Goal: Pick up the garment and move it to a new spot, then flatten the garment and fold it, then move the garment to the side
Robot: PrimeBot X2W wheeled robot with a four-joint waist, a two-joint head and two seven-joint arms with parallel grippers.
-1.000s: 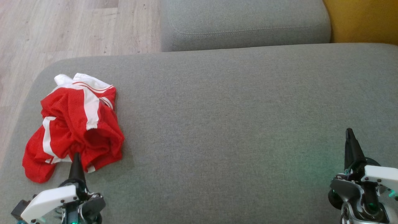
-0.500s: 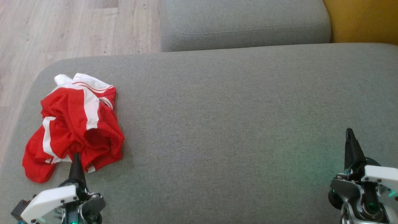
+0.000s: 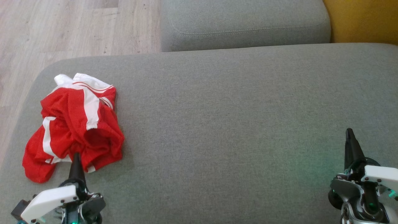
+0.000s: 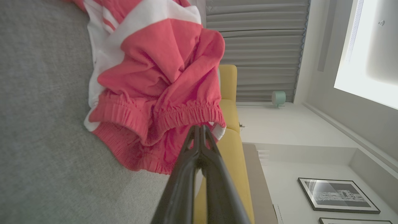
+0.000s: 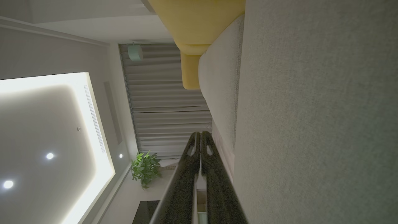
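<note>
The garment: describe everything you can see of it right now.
The garment is red mesh-looking fabric with white panels and stripes and a gathered elastic edge. It lies crumpled in a heap, unfolded, on the left end of the grey sofa cushion. The shut left gripper points at its near edge; whether it touches cannot be told.

This is a living room in a home. A grey upholstered sofa with a matching cushion stands on a pale wood-plank floor with yellow back cushions along it. Pleated curtains, framed pictures on the wall, a potted plant and recessed ceiling lights complete the domestic setting.
</note>
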